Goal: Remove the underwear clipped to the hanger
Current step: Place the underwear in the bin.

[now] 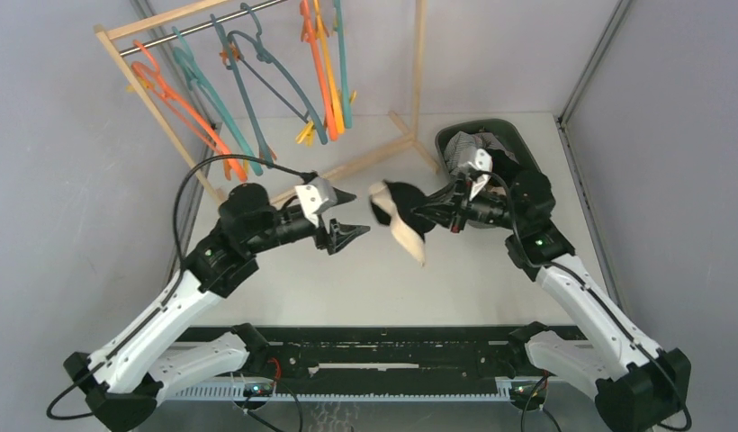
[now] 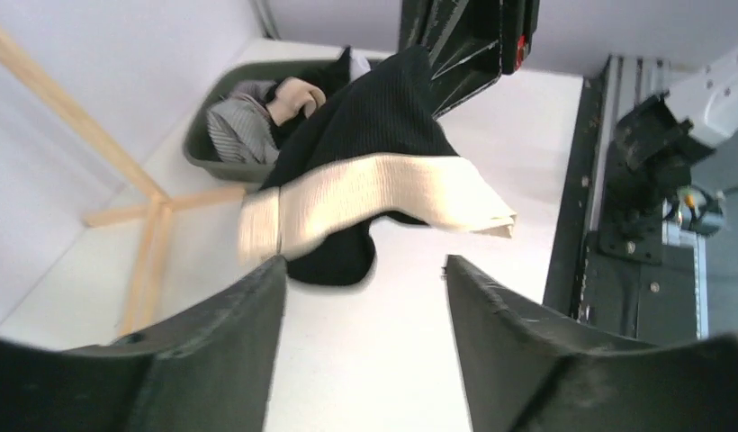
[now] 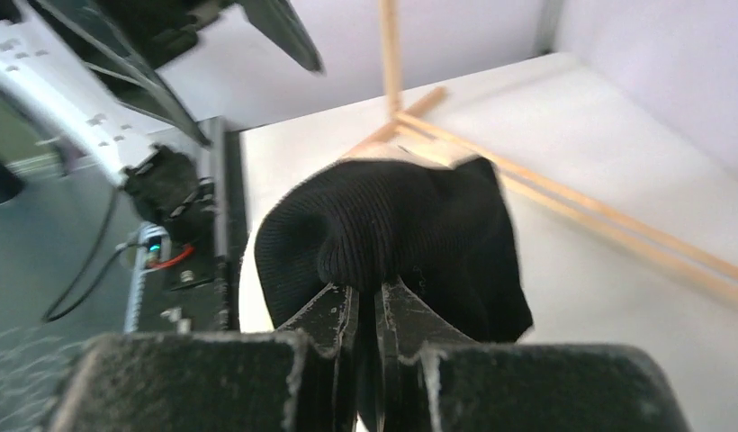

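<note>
White bench (image 1: 365,283) lies below: the left fingers (image 1: 355,214) gape empty, while the right fingers (image 1: 430,207) pinch shut on black underwear (image 1: 394,203) hanging in mid-air between them. Gripped by one fold, it may slip out short of the bin (image 1: 526,144) beyond.

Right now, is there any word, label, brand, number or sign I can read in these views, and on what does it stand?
None can be read in any view.
The underwear and its cream waistband: no print shows.
The bin and the hangers: no label or marking shows.
</note>
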Motion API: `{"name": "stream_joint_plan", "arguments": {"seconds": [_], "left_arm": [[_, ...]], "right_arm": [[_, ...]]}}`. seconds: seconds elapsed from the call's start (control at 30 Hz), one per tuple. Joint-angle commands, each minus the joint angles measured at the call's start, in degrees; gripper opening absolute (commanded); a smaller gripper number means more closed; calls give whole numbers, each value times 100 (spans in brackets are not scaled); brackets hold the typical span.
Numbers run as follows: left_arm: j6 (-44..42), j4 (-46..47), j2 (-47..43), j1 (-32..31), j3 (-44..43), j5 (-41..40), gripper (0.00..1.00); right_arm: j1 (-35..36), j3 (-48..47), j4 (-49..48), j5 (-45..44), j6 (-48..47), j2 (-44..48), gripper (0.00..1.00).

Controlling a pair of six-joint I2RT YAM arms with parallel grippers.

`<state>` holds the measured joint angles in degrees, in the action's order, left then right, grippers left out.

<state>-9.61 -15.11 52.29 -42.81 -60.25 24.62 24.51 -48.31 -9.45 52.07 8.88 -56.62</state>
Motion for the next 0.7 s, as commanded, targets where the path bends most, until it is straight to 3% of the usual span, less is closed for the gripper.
{"name": "stream_joint_plan", "arguments": {"seconds": [0.0,0.13,0.23,0.4,0.67], "left_arm": [[162,460,-480,381,195,163,76],[388,417,-755,762,212,156,89],[364,384,-1017,930,280,60,94],[281,342,-1382,1093,345,-46,97],[-29,123,-1626,1125,320,-104,98]], "right_arm": [[-603,30,378,-452,-734,468,0],[-1411,-27,623,-552,-870,542,0],[-1804,-266,1144,-1139,-1298,408,0],[-2130,-674,1891,-2187,-2157,-219,0],[-2342,-1216,1986,-3725,-2998,-2029,0]]}}
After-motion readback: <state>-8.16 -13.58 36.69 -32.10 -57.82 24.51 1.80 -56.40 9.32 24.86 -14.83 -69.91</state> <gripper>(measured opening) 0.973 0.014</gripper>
